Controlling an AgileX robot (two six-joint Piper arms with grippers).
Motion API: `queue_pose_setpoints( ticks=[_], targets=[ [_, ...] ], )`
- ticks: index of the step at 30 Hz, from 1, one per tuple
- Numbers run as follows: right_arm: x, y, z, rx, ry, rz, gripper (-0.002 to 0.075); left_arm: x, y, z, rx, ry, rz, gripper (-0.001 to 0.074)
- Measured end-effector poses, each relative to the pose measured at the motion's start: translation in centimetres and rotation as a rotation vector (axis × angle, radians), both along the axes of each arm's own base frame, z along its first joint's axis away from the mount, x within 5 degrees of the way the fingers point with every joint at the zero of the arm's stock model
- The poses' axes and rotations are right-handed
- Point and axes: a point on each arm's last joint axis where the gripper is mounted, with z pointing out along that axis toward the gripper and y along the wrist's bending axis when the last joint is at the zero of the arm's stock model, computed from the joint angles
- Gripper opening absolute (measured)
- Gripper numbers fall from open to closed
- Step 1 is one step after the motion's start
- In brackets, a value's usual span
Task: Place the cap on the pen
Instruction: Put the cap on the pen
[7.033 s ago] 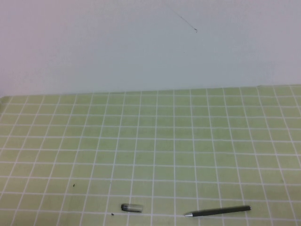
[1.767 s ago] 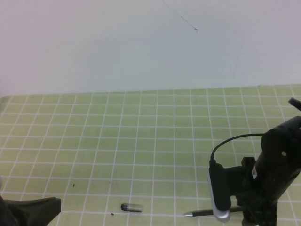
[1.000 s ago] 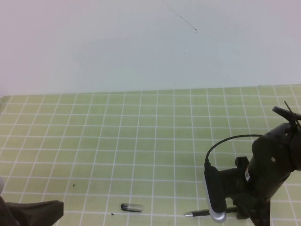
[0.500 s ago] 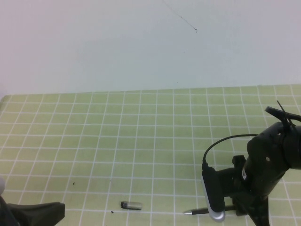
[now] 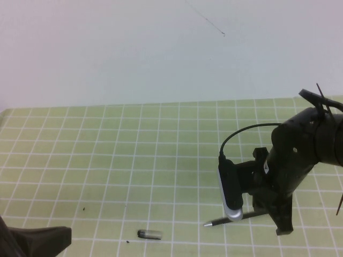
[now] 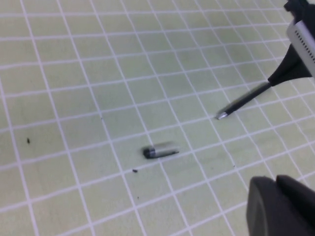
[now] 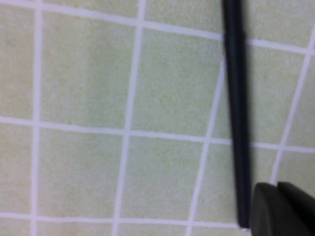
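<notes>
Two grippers: right gripper [image 5: 278,217] shut beside pen [image 5: 214,221], silver tip poking out toward cap [image 5: 149,234] on green grid mat [image 5: 134,160]. Left gripper [image 5: 37,240] raised at near left corner, finger state unclear.

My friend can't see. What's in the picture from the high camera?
Beside the right gripper, a black pen lies on a green grid table, silver tip pointing left. A small grey cap lies nearby, and the left gripper waits at the near left corner.
</notes>
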Motion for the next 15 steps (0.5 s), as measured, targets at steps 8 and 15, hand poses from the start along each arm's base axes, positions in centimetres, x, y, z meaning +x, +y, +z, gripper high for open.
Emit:
queue_pose_setpoints(
  ticks=[8,15],
  targets=[
    [0.9,0.4,0.4,0.038,-0.099,0.022,0.0056,0.2,0.4,0.7,0.076,-0.026,0.005,0.0001],
    [1.4,0.8,-0.4,0.055,-0.120,0.025,0.0512,0.1,0.5,0.6,0.129,-0.059,-0.033,0.0001]
  ],
)
